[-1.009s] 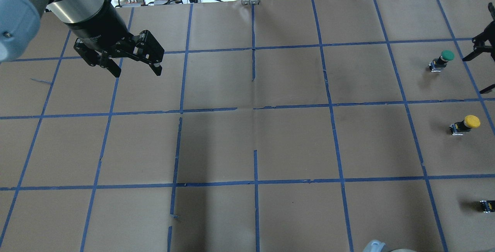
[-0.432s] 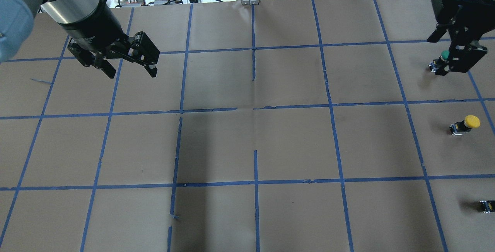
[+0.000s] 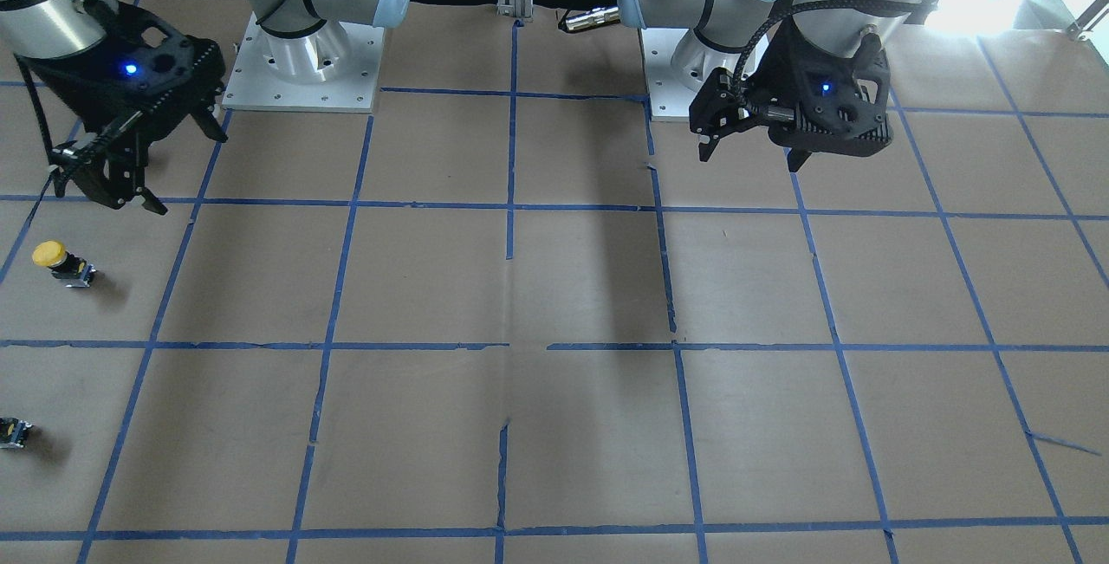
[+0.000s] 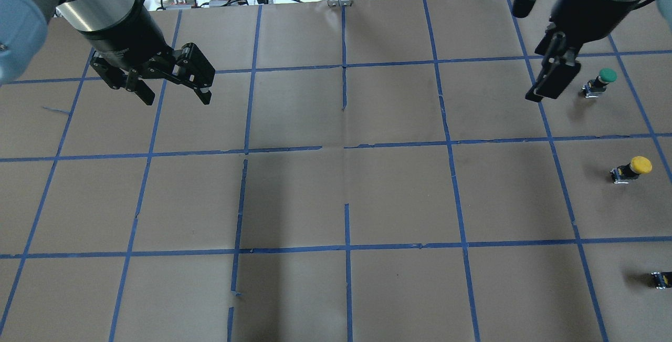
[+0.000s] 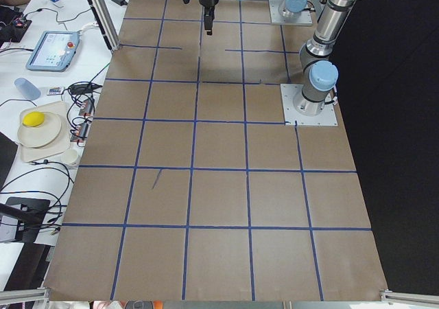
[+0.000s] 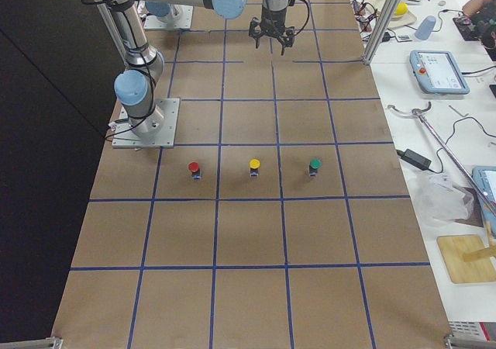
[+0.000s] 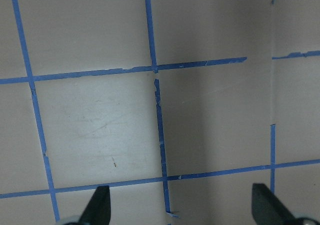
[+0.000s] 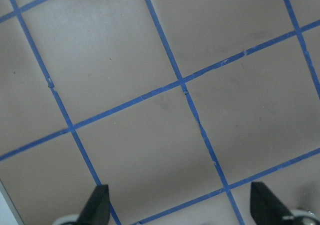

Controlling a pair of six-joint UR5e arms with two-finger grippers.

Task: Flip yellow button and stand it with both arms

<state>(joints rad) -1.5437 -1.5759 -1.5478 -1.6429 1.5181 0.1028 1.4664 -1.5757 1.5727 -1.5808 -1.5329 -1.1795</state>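
The yellow button [image 4: 632, 167] stands cap up on the brown paper near the overhead view's right edge; it also shows in the front view [image 3: 59, 262] and the right side view [image 6: 254, 167]. My right gripper [image 4: 546, 85] hangs open and empty above the table, beyond and left of the yellow button in the overhead view. In the front view the right gripper [image 3: 108, 196] is above the button. My left gripper [image 4: 177, 95] is open and empty at the far left, a long way from the button; it also shows in the front view [image 3: 749, 152]. Both wrist views show only taped paper.
A green button [image 4: 601, 82] stands just right of my right gripper. A red-capped button [image 6: 194, 168] stands nearer the robot, cut off at the overhead view's edge [image 4: 662, 279]. Blue tape grids the paper. Cables and tools lie beyond the far edge.
My right gripper came in from the right edge, passed over the green button and now hangs left of it. My left gripper shifted slightly left. The buttons have not moved.
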